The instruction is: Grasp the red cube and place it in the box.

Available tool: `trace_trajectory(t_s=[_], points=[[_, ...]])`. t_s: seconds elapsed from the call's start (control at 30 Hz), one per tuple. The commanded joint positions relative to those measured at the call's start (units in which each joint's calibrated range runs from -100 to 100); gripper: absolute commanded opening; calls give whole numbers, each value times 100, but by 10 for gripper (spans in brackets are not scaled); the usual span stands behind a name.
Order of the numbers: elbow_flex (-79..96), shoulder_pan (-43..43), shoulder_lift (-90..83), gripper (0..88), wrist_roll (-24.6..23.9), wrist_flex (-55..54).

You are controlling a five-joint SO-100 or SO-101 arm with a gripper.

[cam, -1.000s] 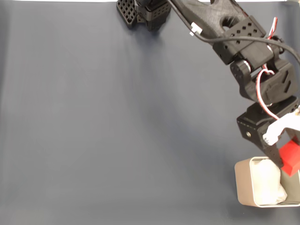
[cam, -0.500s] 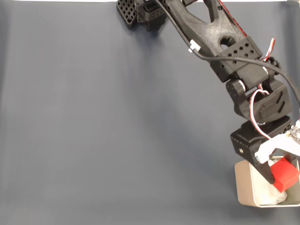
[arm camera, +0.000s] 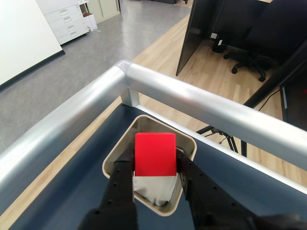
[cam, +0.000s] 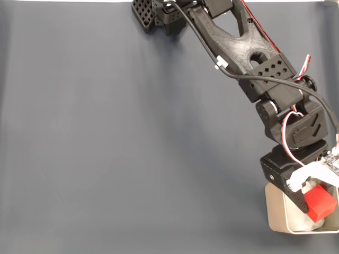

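The red cube (cam: pixel 320 204) (arm camera: pixel 154 154) is held between my black fingers, directly over the box. The beige-grey box (cam: pixel 274 206) (arm camera: pixel 118 150) sits at the table's bottom right corner in the fixed view, with white lining (arm camera: pixel 152 188) showing inside. My gripper (cam: pixel 317 200) (arm camera: pixel 154 167) is shut on the cube, one finger on each side face. In the wrist view the cube hangs above the box opening, apart from the lining. The arm reaches down from the top of the fixed view and hides part of the box.
The dark blue table cloth (cam: pixel 116 137) spreads wide to the left of the box. A silver metal rail (arm camera: pixel 201 103) runs along the table edge just beyond the box. The arm's base (cam: pixel 159 13) stands at the top edge.
The gripper has carried the cube left and down, from beside the box's right edge to over its middle. The arm has stretched further forward.
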Motion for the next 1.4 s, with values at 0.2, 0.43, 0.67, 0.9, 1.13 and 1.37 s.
trace_trajectory(t_s=[0.2,0.43,0.67,0.9,1.13,1.37], points=[[-584,99,102,0,5,15],[-584,106,119,0,10,15],[-520,106,50,0,15,15],[-511,106,7,0,0,15],[-383,106,-80,0,-59,15],[-356,113,-115,0,-93,15]])
